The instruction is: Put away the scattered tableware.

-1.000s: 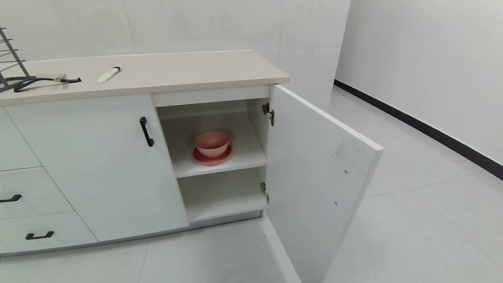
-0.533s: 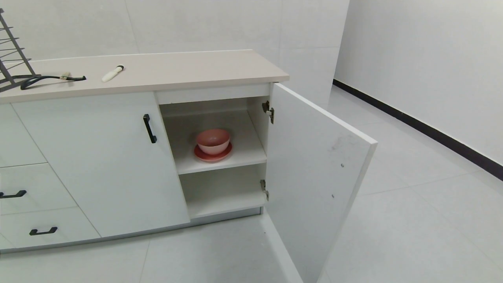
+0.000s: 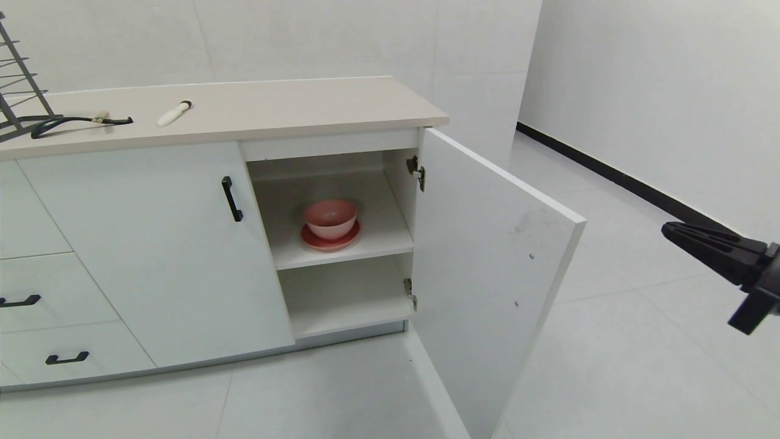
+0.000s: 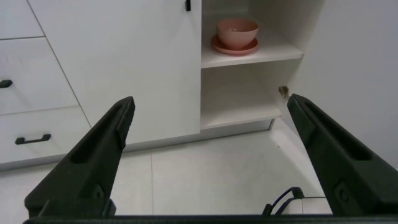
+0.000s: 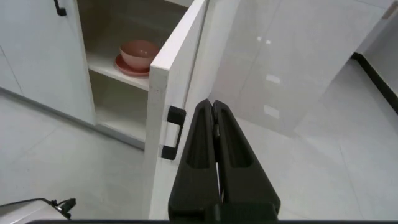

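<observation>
1. White tiles cover the walls and the floor (image 3: pixel 609 366) around a low white cabinet (image 3: pixel 329 145) topped by a beige countertop (image 3: pixel 274 107).
2. At the cabinet's right end its door (image 3: pixel 487 262) stands swung wide open, showing two shelves inside. The cabinet's other door (image 3: pixel 140 256) is shut and carries a black vertical handle (image 3: pixel 231 199).
3. On the cabinet's upper shelf (image 3: pixel 381 241) a pink bowl (image 3: pixel 330 216) sits upright on a red plate (image 3: pixel 329 242), near the middle of the shelf.
4. Toward the left end of the cabinet's countertop a white-handled utensil (image 3: pixel 173 114) lies flat. Farther left a black utensil (image 3: pixel 79 122) lies flat, its far end at the foot of a wire rack (image 3: pixel 18 91).
5. Left of the cabinet's shut door are drawers with black handles (image 3: pixel 66 358).
6. The left gripper (image 4: pixel 209 99) hangs low in front of the cabinet and faces its open side. Its fingers (image 4: pixel 112 137) are spread wide and hold nothing.
7. The right gripper (image 5: pixel 213 106) hangs on the outer side of the cabinet's open door, apart from it and well away from the shelves. Its fingers are pressed together and hold nothing. In the right wrist view the open door's black handle (image 5: pixel 171 134) shows beside the gripper.
</observation>
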